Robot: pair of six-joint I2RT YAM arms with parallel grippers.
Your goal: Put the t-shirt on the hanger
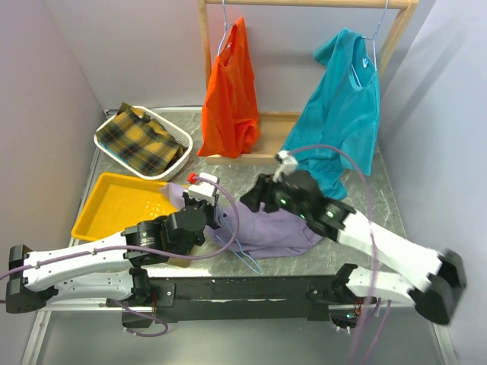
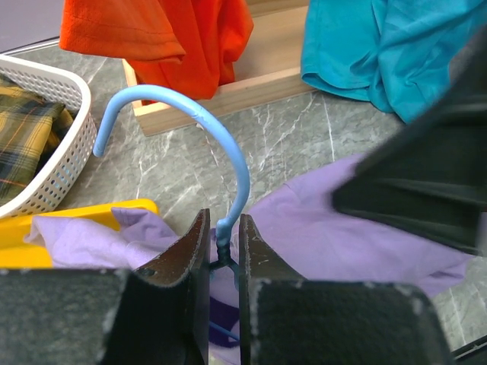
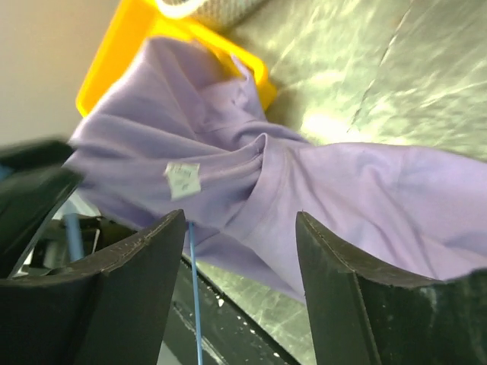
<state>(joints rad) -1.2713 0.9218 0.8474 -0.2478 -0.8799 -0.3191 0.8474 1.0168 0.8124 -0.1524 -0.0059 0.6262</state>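
Note:
The lavender t-shirt [image 1: 270,228] lies crumpled on the marble table between the two arms, one end draped over the yellow tray's corner. The light blue wire hanger [image 2: 202,122] stands with its hook up; its neck is clamped between my left gripper's [image 2: 224,247] fingers, and its lower wires [image 1: 247,258] stick out past the shirt's front edge. My left gripper [image 1: 199,199] is shut on the hanger neck. My right gripper [image 3: 242,243] is open just above the shirt's collar and label [image 3: 183,179], touching nothing; it also shows in the top view [image 1: 262,194]. A hanger wire [image 3: 194,296] passes by its left finger.
A wooden rack [image 1: 304,4] at the back holds an orange garment [image 1: 230,95] and a teal t-shirt [image 1: 342,106] on hangers. A white basket [image 1: 179,137] with plaid cloth and a yellow tray [image 1: 122,205] stand at the left. Walls close in on both sides.

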